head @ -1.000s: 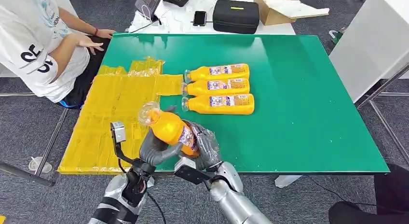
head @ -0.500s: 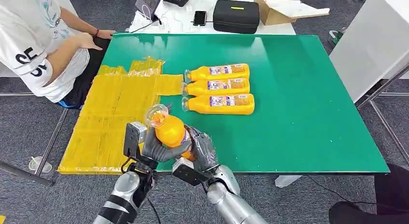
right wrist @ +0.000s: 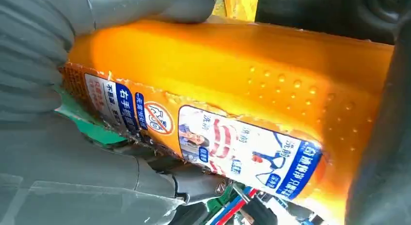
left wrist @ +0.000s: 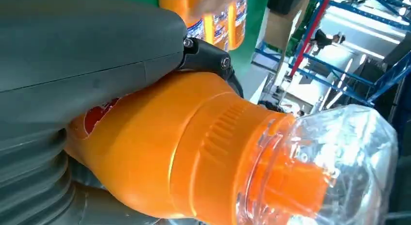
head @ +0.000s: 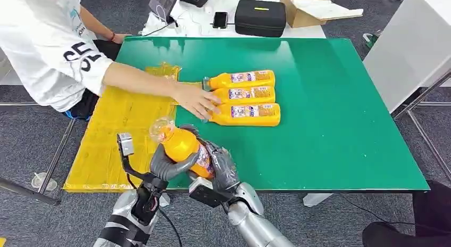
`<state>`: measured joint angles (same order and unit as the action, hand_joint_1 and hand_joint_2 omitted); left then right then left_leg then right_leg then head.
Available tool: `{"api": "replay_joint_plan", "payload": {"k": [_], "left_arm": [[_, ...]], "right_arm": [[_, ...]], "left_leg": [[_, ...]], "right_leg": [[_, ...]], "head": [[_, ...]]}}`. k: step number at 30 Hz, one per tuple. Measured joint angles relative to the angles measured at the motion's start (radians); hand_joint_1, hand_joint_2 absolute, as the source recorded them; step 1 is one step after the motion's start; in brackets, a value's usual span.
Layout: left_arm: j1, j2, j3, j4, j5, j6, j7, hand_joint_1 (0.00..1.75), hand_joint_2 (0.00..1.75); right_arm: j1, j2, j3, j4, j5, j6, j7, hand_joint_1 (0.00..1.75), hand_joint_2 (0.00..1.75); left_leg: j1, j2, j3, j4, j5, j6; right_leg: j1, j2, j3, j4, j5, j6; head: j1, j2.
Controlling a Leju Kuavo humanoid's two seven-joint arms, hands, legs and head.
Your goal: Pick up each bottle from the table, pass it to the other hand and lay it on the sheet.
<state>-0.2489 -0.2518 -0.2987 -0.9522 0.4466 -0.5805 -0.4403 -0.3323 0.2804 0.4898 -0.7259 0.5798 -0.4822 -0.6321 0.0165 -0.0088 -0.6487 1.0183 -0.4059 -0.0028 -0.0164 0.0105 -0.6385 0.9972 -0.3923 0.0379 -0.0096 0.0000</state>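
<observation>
Passing bottle (head: 183, 146) hand to hand, both gripping.
Head view: left hand (head: 169, 164) wraps its upper body, right hand (head: 220, 164) its base; cap tilts away toward sheet (head: 114, 130), left hand nearer.
Left wrist view: neck beyond thumb (left wrist: 87, 36).
Right wrist view: label (right wrist: 242, 154) between fingers (right wrist: 39, 40).

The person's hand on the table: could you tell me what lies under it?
The person's hand covers the cap ends of the two nearer lying bottles. Their caps are mostly hidden; the orange bodies show.
</observation>
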Motion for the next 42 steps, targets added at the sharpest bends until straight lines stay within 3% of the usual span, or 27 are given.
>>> {"api": "replay_joint_plan", "payload": {"k": [12,13,14,15,17,18,24,30,35,42], "left_arm": [[-0.001,0.005,-0.011,0.017,-0.012,0.014,-0.024,1.75,1.75],[-0.001,0.005,-0.013,0.017,-0.018,0.020,-0.027,1.75,1.75],[-0.002,0.005,-0.014,0.017,-0.019,0.021,-0.029,1.75,1.75],[-0.002,0.005,-0.016,0.017,-0.021,0.024,-0.029,1.75,1.75],[-0.002,0.005,-0.018,0.017,-0.021,0.027,-0.030,1.75,1.75],[-0.004,0.005,-0.019,0.017,-0.029,0.036,-0.034,1.75,1.75],[-0.010,0.003,-0.047,0.000,-0.167,0.203,-0.088,1.75,1.75],[-0.016,0.002,0.043,-0.073,-0.261,0.451,-0.148,1.75,1.75],[-0.034,0.005,0.146,-0.135,-0.205,0.472,-0.139,1.75,1.75],[-0.054,0.014,0.227,-0.190,-0.160,0.463,-0.122,1.75,1.75]], "right_arm": [[0.000,0.002,0.004,0.000,0.007,-0.008,0.006,1.75,1.75],[0.000,0.002,0.004,0.000,0.007,-0.008,0.008,1.62,1.75],[0.000,0.002,0.004,0.000,0.007,-0.008,0.010,1.26,1.75],[0.000,0.002,0.004,0.000,0.007,-0.008,0.010,0.03,1.75],[0.000,0.002,0.004,0.000,0.008,-0.010,0.011,0.00,1.75],[0.001,0.002,0.004,0.000,0.009,-0.012,0.012,0.00,0.00],[0.002,0.004,0.004,-0.003,0.009,-0.039,0.044,0.00,0.00],[0.060,-0.018,-0.010,-0.194,-0.093,0.041,0.058,0.00,0.00],[0.104,-0.041,-0.041,-0.343,-0.184,0.102,0.053,0.00,0.00],[0.130,-0.055,-0.069,-0.402,-0.212,0.116,0.039,0.00,0.00]], "left_leg": [[0.000,0.000,0.000,0.000,0.000,0.000],[0.000,0.000,0.000,0.000,0.000,0.000],[0.000,0.000,0.000,0.000,0.000,0.000],[0.000,0.000,0.000,0.000,0.000,0.000],[0.000,0.000,0.000,0.000,0.000,0.000],[0.000,0.000,0.000,0.000,0.000,0.000],[0.000,0.000,0.000,0.000,0.000,0.000],[0.000,0.000,0.000,0.000,0.000,0.000],[0.000,0.000,-0.001,0.000,0.000,0.000],[0.000,0.000,-0.001,0.000,0.000,0.000]], "right_leg": [[0.000,0.000,0.000,0.000,0.000,0.000],[0.000,0.000,0.000,0.000,0.000,0.000],[0.000,0.000,0.000,0.000,0.000,0.000],[0.000,0.000,0.000,0.000,0.000,0.000],[0.000,0.000,0.000,0.000,0.000,0.000],[0.000,0.000,0.000,0.000,0.000,0.000],[0.000,0.000,0.000,0.000,0.000,0.000],[0.000,0.000,-0.001,0.000,0.000,0.000],[0.000,0.000,0.000,0.000,0.000,0.000],[0.000,0.000,0.000,0.000,0.000,0.000]], "head": [[0.000,0.000],[0.000,0.000],[0.000,0.000],[0.000,0.000],[0.000,0.000],[0.000,0.000],[0.000,0.000],[0.000,0.000],[0.000,0.000],[0.000,0.000]]}}
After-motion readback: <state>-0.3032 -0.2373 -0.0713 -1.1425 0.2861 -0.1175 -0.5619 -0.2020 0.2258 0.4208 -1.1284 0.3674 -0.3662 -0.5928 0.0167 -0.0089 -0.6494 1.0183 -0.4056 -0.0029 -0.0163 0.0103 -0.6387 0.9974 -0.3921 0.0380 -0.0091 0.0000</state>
